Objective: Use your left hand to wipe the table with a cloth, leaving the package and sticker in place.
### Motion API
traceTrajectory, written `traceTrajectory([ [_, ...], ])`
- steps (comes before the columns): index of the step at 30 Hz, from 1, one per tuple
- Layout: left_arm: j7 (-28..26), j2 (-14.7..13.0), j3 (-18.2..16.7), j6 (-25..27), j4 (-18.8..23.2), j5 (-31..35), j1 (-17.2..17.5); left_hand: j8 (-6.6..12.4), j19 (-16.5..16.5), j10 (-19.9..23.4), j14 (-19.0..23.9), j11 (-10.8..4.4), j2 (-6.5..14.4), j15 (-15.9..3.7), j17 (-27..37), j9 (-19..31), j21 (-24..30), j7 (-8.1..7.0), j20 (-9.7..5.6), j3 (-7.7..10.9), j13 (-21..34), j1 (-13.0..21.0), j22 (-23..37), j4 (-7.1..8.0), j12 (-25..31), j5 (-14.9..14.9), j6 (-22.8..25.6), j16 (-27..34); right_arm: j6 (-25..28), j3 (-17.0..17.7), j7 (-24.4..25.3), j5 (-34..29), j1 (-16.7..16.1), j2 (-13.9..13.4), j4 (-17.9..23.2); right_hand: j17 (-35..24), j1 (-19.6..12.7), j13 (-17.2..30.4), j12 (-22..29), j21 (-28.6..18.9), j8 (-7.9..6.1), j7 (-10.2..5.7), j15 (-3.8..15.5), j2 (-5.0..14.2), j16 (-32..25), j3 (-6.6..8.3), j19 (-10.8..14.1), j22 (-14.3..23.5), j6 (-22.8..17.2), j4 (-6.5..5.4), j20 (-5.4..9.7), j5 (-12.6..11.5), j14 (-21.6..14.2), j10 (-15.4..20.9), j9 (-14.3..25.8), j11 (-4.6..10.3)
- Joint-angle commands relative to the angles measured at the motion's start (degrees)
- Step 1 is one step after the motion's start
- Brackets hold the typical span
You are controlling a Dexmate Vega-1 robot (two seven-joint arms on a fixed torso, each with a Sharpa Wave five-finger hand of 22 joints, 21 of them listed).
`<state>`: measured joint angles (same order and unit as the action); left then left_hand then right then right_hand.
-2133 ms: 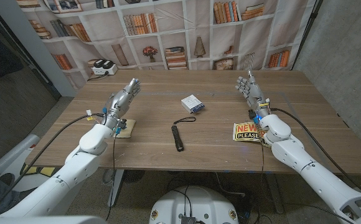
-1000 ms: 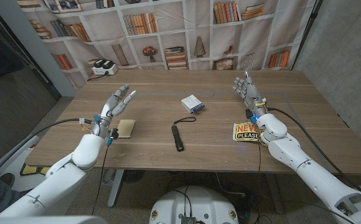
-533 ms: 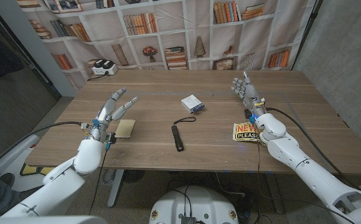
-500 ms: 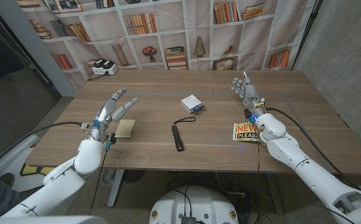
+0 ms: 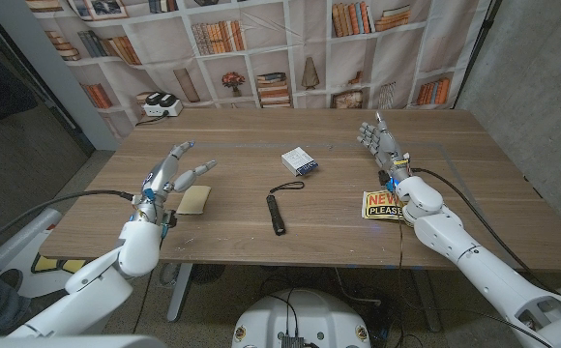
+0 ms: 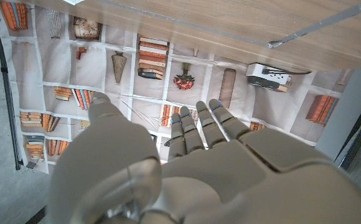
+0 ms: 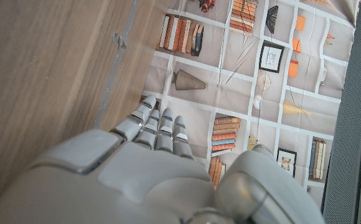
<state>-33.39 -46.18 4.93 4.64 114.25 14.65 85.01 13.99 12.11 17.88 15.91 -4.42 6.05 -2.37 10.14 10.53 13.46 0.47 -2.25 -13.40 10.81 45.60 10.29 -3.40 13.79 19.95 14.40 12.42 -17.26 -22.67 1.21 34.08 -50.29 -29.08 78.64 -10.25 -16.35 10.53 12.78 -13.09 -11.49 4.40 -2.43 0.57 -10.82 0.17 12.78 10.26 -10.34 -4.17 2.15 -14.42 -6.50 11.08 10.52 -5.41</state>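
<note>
**Wooden table, cloth untouched as both hands hang empty above it**

Wooden planks of the table (image 5: 310, 208) carry everything here, with a black flashlight (image 5: 276, 213) lying near the middle as the handiest landmark. Well to the left of the flashlight lies the cloth (image 5: 194, 199), a small pale yellow square, flat on the wood. The left hand (image 5: 169, 172) is raised just beside the cloth, on the side away from the flashlight, its fingers (image 5: 192, 170) spread apart and holding nothing; it does not touch the cloth. In the left wrist view the same hand (image 6: 193, 168) shows its back, fingers stretched out and loose toward a backdrop printed with bookshelves.

Beyond the flashlight, toward the far edge, sits the package (image 5: 301, 160), a small white and blue box lying at a slant. To the right of the flashlight lies the sticker (image 5: 384, 205), yellow with red and black lettering, partly covered by the right arm. The right hand (image 5: 381, 141) is held up past the sticker, fingers extended and apart, grasping nothing. The right wrist view shows that hand (image 7: 137, 162) from behind, fingers straight and together, with the wood grain running alongside.

A white charger (image 5: 160, 106) stands at the far left corner, well away from the flashlight.
</note>
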Motion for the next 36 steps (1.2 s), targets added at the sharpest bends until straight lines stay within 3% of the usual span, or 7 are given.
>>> traceTrajectory([
  [1,0.8,-1.7,-2.0,10.1,6.0,5.0,4.2,0.43,1.1,1.6,1.6,-0.53,-0.2,-1.19,0.2,0.3,0.6,-0.11,-1.19,0.16,0.2,1.6,0.2,-0.93,0.5,-0.4,1.4,0.3,1.3,-0.6,0.0,-0.2,0.7,0.1,0.1,-0.2,-0.6,0.3,0.2,0.4,-0.27,-0.07,-0.01,-0.12,-0.2,-0.12,0.5,0.2,-0.7,0.16,0.50,-0.1,-0.5,0.6,0.3,-0.04],
  [9,3.4,-3.6,-3.3,16.0,9.0,7.8,6.0,0.76,3.3,4.1,4.7,-1.80,-0.8,-1.96,0.2,0.4,1.0,-0.96,-1.06,0.38,0.2,4.4,0.3,-2.40,0.6,-0.7,4.1,0.6,1.9,-1.1,-0.1,-0.2,1.3,0.5,-0.3,-0.2,-0.7,0.3,0.2,0.5,-0.22,-0.11,-0.04,-0.06,-0.2,-0.15,0.5,0.2,-0.7,0.20,0.49,0.0,-0.5,0.6,0.3,-0.13],
  [17,10.1,-7.5,-4.2,24.5,13.1,10.5,7.0,0.76,4.9,5.5,6.1,-1.78,-1.3,-2.51,0.2,0.4,1.2,-0.88,-1.63,0.73,0.3,7.3,0.3,-3.83,0.4,-0.9,5.5,0.4,2.6,-1.4,0.4,-0.4,1.5,0.7,0.0,-0.2,-0.7,0.3,0.1,0.5,-0.15,-0.11,-0.18,0.02,-0.1,-0.18,0.6,0.2,-0.7,0.24,0.41,0.0,-0.6,0.6,0.3,-0.06],
  [22,14.3,-10.4,-3.7,29.6,15.0,12.3,6.6,0.81,5.9,6.7,7.5,-1.97,-1.6,-2.78,0.2,0.4,1.4,-1.01,-1.73,0.76,0.3,8.3,0.3,-4.20,0.5,-1.1,6.4,0.5,2.9,-1.5,0.6,-0.5,1.6,0.8,0.1,-0.2,-0.7,0.3,0.1,0.6,-0.12,-0.10,-0.15,0.06,-0.2,-0.20,0.6,0.3,-0.7,0.26,0.34,0.1,-0.7,0.6,0.3,-0.07],
  [28,17.6,-13.7,-2.7,34.1,16.2,14.4,5.5,0.59,7.8,8.4,11.3,-3.23,-0.8,-3.83,0.5,0.5,1.9,-1.11,-1.51,1.04,0.5,9.4,0.4,-4.13,0.5,-1.4,7.3,1.4,3.4,-1.7,0.7,-0.3,1.9,1.2,-0.1,-0.2,-0.7,0.3,0.1,0.6,-0.11,-0.12,-0.14,0.12,-0.2,-0.22,0.6,0.3,-0.7,0.28,0.28,0.1,-0.8,0.6,0.3,-0.05],
  [36,22.5,-18.0,-1.2,38.4,17.8,15.3,3.4,0.41,7.2,8.3,10.4,-3.73,-0.5,-4.06,0.6,0.6,1.4,-1.81,-1.72,1.30,0.6,10.8,0.5,-4.46,0.1,-1.6,7.6,0.7,3.1,-2.0,0.6,-0.3,2.4,1.9,-1.2,-0.2,-0.7,0.3,0.1,0.7,-0.06,-0.08,-0.21,0.19,-0.1,-0.25,0.6,0.3,-0.7,0.28,0.24,0.1,-0.8,0.6,0.3,-0.19],
])
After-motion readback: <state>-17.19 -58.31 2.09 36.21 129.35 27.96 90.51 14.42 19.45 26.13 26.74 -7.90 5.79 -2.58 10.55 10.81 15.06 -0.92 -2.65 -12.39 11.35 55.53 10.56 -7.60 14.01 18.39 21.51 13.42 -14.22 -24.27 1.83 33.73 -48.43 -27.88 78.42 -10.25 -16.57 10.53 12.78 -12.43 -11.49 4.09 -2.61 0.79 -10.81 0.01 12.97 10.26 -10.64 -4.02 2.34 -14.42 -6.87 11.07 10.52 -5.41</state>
